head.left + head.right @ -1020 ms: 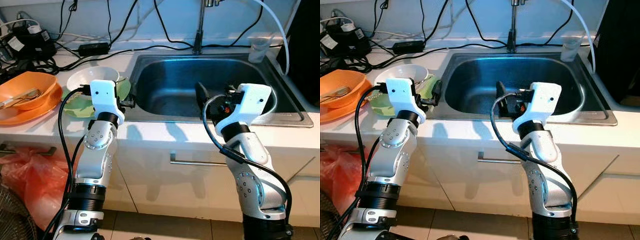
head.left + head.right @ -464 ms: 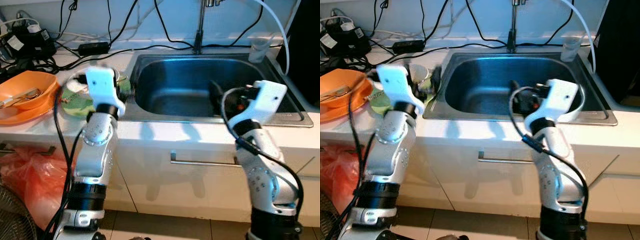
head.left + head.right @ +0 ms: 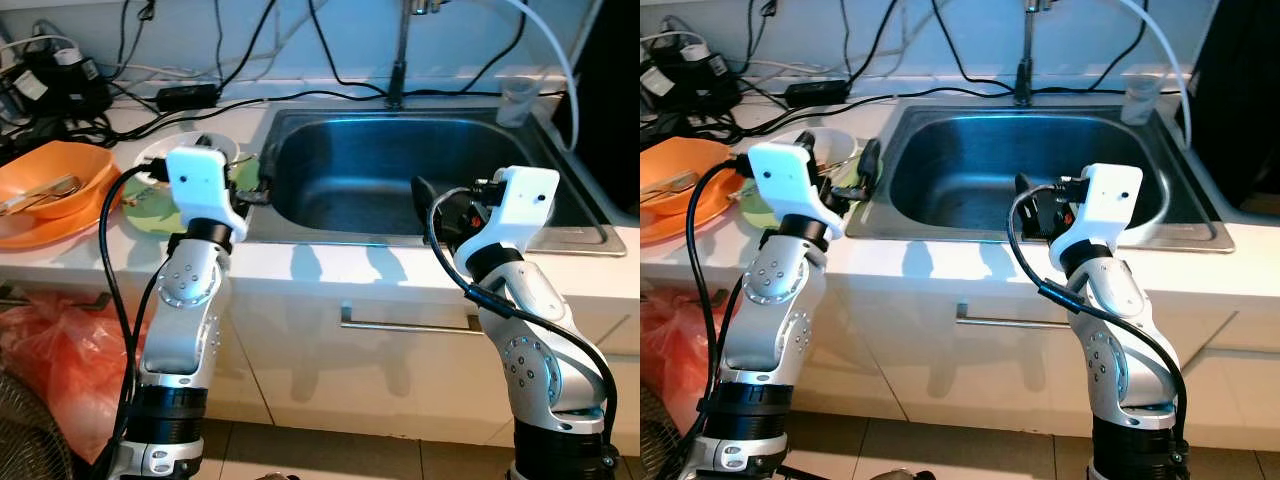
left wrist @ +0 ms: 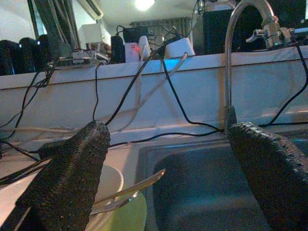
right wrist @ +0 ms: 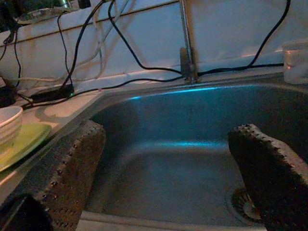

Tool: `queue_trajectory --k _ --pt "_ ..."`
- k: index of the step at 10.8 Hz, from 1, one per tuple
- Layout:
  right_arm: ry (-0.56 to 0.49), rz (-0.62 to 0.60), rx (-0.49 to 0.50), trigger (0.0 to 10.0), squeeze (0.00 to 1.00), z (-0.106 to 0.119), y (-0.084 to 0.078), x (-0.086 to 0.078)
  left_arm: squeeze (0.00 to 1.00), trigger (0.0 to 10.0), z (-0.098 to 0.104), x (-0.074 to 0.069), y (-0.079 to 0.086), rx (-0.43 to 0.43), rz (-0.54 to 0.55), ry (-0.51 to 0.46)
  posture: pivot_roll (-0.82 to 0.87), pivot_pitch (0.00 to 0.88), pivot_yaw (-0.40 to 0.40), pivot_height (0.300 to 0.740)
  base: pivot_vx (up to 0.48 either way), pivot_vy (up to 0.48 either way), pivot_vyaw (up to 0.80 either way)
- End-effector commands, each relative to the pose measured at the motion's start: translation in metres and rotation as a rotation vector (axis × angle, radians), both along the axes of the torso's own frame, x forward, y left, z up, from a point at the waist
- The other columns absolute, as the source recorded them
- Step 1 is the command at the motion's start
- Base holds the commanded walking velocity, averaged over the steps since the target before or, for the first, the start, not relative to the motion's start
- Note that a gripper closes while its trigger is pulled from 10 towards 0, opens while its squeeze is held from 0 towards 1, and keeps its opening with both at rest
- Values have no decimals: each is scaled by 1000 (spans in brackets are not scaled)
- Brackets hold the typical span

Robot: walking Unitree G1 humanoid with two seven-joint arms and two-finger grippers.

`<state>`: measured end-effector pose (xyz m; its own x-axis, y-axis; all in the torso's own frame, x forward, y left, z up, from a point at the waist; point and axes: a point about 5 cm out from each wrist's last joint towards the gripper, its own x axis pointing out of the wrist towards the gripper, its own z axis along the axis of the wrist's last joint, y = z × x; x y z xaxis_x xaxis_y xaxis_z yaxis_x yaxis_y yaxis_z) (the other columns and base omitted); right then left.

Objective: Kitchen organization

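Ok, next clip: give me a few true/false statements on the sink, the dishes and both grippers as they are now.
1. The sink holds a stack of dishes. False: its basin is bare.
2. The white bowl sits on the green plate, on the counter left of the sink. True.
3. The left gripper grips a spoon. False: its fingers are open and hold nothing.
4. The right gripper is open at the sink's front edge. True.
5. The orange bowl lies inside the sink. False: it is on the counter at far left.
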<state>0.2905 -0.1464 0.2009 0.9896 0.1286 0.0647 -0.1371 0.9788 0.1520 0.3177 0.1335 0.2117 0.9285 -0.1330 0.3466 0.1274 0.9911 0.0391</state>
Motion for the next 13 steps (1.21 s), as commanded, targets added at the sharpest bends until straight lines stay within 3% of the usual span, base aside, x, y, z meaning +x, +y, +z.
queue_trajectory --k 1,3,4,6,13 --pt "-8 6 -36 10000 0 3 0 -1 0 10000 5 -1 0 3 -9 -11 -74 0 72 740 0 0 0" --pt "-39 8 -49 10000 0 10 0 0 0 10000 5 0 0 -4 -15 -3 -79 0 75 740 0 0 0" --pt "-87 -24 -110 10000 0 16 0 1 0 10000 9 0 -1 -8 -18 -7 -80 0 76 740 0 0 0" --pt "-123 -5 -97 10000 0 26 1 -1 0 10000 26 0 -4 -10 -34 -65 -77 0 76 740 0 0 0" --pt "-198 9 -111 10000 0 36 3 -2 0 10000 34 0 -6 -19 -48 -87 -79 0 77 740 281 0 0"
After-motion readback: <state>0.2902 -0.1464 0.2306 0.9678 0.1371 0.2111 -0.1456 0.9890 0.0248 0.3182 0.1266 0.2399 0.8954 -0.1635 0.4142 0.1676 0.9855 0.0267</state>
